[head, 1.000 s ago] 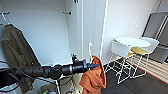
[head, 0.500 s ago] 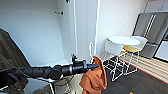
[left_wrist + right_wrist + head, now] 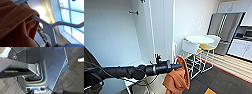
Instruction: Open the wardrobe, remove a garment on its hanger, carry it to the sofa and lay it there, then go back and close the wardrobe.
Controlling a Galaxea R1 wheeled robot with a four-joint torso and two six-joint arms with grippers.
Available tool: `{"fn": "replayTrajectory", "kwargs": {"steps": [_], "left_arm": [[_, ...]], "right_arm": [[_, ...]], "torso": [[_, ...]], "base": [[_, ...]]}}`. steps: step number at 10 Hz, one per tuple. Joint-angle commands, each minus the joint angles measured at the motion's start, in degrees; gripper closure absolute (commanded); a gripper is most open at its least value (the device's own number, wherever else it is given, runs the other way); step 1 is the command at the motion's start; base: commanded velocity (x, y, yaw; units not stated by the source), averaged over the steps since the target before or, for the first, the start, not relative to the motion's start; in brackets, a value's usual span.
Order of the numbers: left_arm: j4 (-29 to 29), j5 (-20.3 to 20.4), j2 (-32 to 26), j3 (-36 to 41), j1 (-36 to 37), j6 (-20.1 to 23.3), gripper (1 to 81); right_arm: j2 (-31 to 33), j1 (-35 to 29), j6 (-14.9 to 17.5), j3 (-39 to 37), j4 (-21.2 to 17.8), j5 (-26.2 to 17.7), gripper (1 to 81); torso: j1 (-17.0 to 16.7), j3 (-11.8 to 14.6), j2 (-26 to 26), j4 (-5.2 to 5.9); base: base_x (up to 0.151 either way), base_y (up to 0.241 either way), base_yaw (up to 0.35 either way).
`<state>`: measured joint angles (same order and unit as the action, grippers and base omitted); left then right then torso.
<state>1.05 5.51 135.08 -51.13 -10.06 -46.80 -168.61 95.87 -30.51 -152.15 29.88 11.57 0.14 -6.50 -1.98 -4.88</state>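
Observation:
My left arm reaches in from the left, and its gripper [image 3: 179,66] is shut on the white hanger [image 3: 175,59]. The orange garment [image 3: 177,78] hangs from that hanger, bunched and drooping below the gripper. In the left wrist view the garment [image 3: 16,25] is close up beside the hanger [image 3: 50,26], with ceiling and a window behind. The wardrobe [image 3: 109,37] stands open behind the arm, showing its white inside and a rail bracket [image 3: 134,12]. Its open door [image 3: 161,30] stands just past the gripper.
A round white table [image 3: 199,39] with white stools [image 3: 190,47] and a yellow-seated one [image 3: 206,47] stands to the right, close to the garment. A steel fridge [image 3: 225,30] and white cabinets [image 3: 240,47] lie farther right. The right wrist view looks down on my base [image 3: 50,63] and dark carpet.
The whole head view has swung to the right: the olive jacket has mostly left the picture at the left edge and the table has slid towards the middle. The arm still holds the hoodie the same way.

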Motion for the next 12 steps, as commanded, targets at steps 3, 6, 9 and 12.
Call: {"fn": "replayTrajectory", "kwargs": {"steps": [3,6,9,12], "left_arm": [[-1.6,2.7,0.5,-2.7,9.6,0.6,81.1],[-1.8,2.2,1.0,-3.6,9.3,0.6,81.1],[-2.2,2.2,1.0,-3.4,8.7,0.6,81.1],[-2.3,2.1,1.3,-3.3,8.6,0.6,81.1]], "right_arm": [[0.5,-1.1,0.0,0.3,0.6,-2.5,1.0],[0.5,-1.2,0.0,0.3,0.6,-2.5,1.0],[0.5,-1.2,0.0,0.3,0.6,-2.5,1.0],[0.3,-1.1,0.1,0.3,0.6,-2.5,1.0]], "torso": [[0.0,0.0,0.0,0.0],[0.0,0.0,0.0,0.0],[0.0,0.0,0.0,0.0],[0.0,0.0,0.0,0.0]], "base": [[0.0,0.0,-0.188],[0.0,0.0,-0.189],[0.0,0.0,-0.191],[0.0,0.0,-0.195]]}}
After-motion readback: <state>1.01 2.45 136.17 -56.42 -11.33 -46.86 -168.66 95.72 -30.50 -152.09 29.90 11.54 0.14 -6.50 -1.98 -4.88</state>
